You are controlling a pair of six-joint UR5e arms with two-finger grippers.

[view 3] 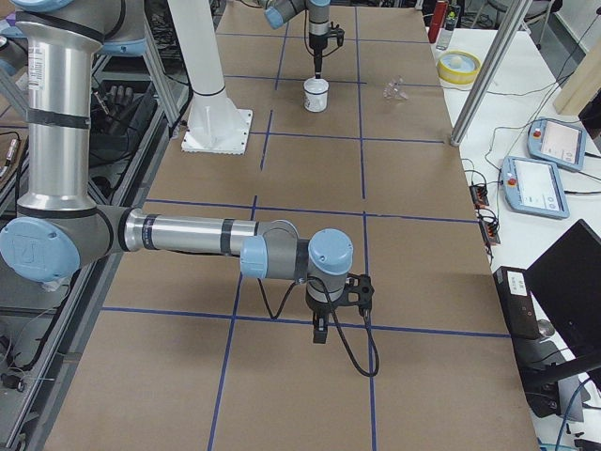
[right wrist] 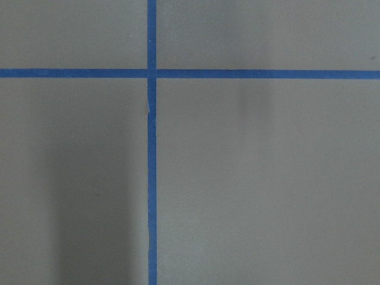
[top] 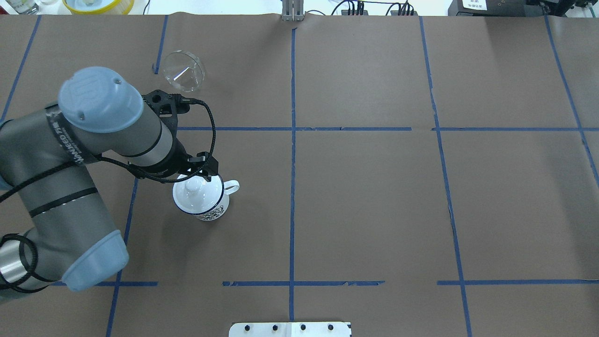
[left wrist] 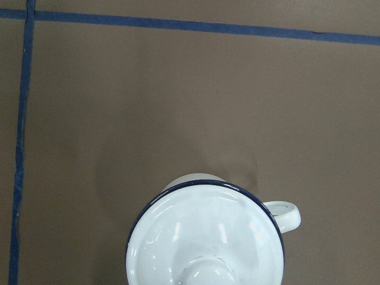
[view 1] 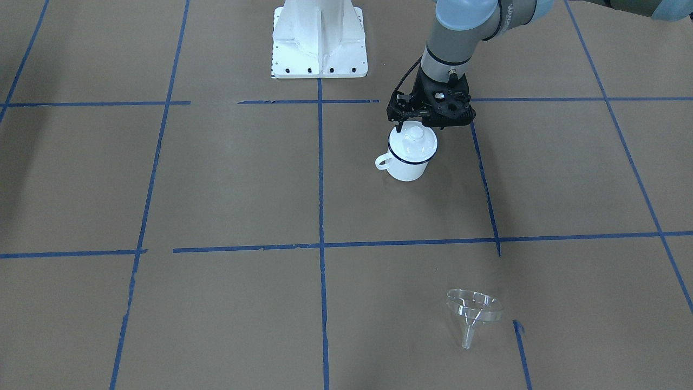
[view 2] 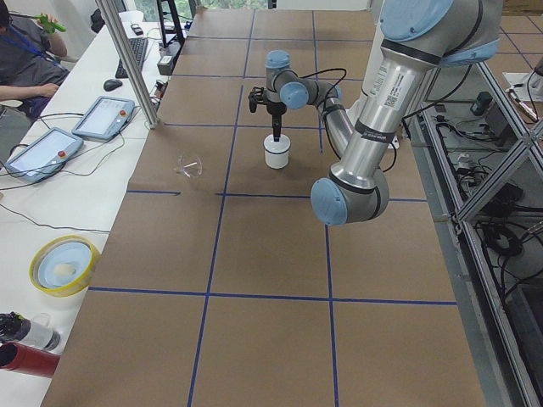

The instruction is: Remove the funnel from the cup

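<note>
We see the small clear plastic funnel (view 1: 474, 311) lying tilted on the brown paper-covered table (view 1: 227, 179), well apart from the white enamel mug with a dark blue rim (view 1: 407, 165), bare paper all round both, a glossy white domed lid (view 1: 414, 138) on the mug, the left gripper (view 1: 399, 129) at the lid's edge with fingers wide apart, and the right gripper (view 3: 320, 334) far off, holding nothing, where we cannot tell whether it is open or closed.

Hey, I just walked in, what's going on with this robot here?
The clear funnel lies tipped on the brown table, well apart from the white enamel mug, so it is already out. The mug stands upright with a white domed lid on it. The left gripper hangs just above the mug's rim, fingers wide apart, holding nothing. The right gripper sits far off over bare table.
</note>
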